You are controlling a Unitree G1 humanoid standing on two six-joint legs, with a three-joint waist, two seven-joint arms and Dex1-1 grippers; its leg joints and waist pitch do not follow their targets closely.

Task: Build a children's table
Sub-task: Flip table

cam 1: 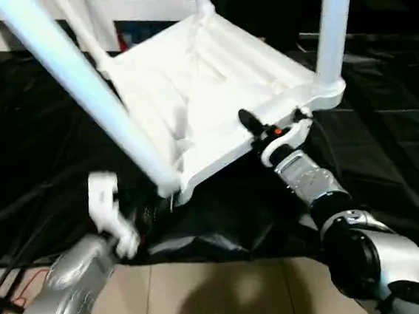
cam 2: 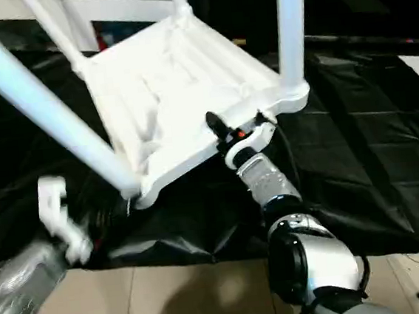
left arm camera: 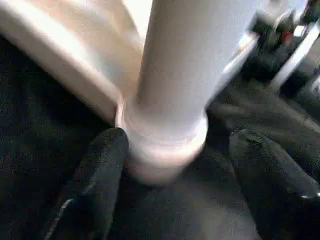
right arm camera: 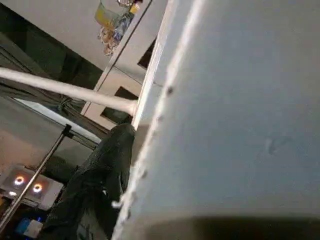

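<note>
The children's table [cam 1: 210, 90] is lying upside down and tilted on the black sheet [cam 1: 387, 147], legs pointing up. The right gripper [cam 1: 266, 133] is clamping the tabletop's near edge. The left gripper [left arm camera: 170, 190] is standing apart, its fingers [left arm camera: 95, 185] flanking the near corner socket [left arm camera: 165, 145]. No writing is showing.

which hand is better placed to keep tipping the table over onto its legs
Right. The right hand already grips the table edge; the left hand stands open around a leg socket, not gripping.
</note>
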